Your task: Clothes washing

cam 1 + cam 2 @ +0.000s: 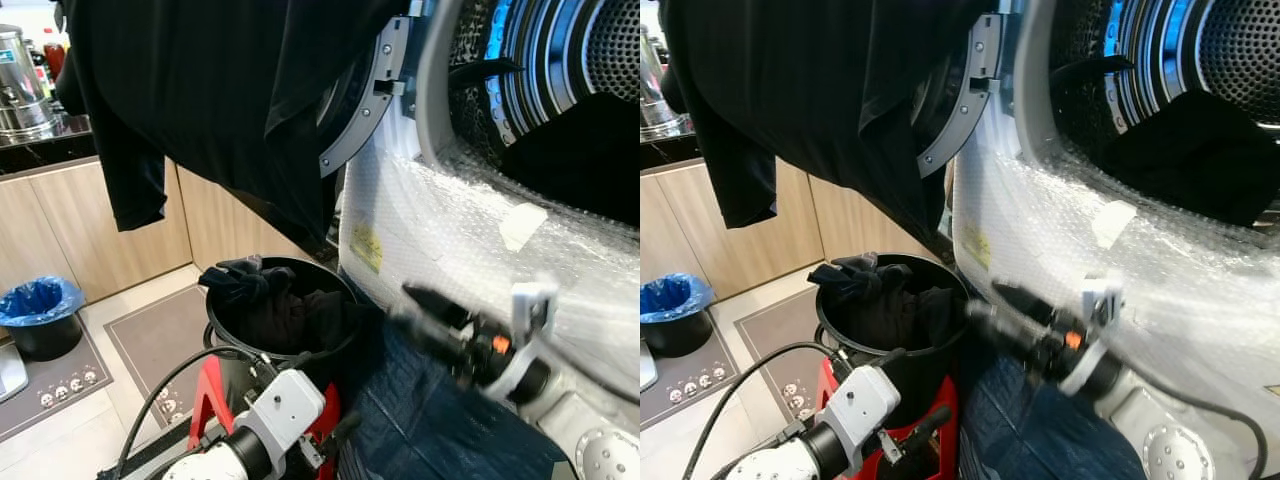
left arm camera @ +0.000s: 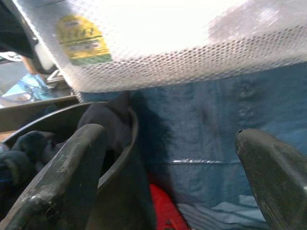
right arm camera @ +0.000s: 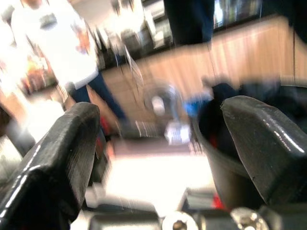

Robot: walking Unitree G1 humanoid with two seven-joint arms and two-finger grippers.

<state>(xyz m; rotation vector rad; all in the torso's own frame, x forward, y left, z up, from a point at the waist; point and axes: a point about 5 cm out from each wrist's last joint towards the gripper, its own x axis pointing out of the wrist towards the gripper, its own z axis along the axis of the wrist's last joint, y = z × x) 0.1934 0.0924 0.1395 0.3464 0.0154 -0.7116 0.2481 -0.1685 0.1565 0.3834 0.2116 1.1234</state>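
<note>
Nearest to me, my left gripper (image 1: pixel 925 425) sits low by the red stand (image 1: pixel 210 395), its fingers spread wide with nothing between them; through its wrist camera I look past the bucket rim at blue cloth (image 2: pixel 216 124) hanging under the bubble wrap. My right gripper (image 1: pixel 425 310) reaches across from the right, just beside the bucket (image 1: pixel 280 300), also spread and empty; it is blurred, so I judge it is on its way toward the clothes.

The bucket stands on the stand below and to the left of the washer's mouth, which keeps the lift from bucket to drum short. Dark clothes (image 1: pixel 270 300) fill it to the rim. Bubble wrap (image 1: pixel 450 220) covers the washer front below the opening, likely as padding against my arms.

Above, a black shirt (image 1: pixel 200 90) drapes over the open door (image 1: pixel 365 110) and hangs down toward the bucket; it could snag whatever I lift. Inside the drum (image 1: pixel 560 60) something dark (image 1: pixel 580 160) already lies at the lip.

Farther off stand wooden cabinets (image 1: pixel 60 230), a bin with a blue liner (image 1: pixel 40 315), floor mats and an urn (image 1: pixel 20 80) on the surface. A person (image 3: pixel 62 52) stands across the room.
</note>
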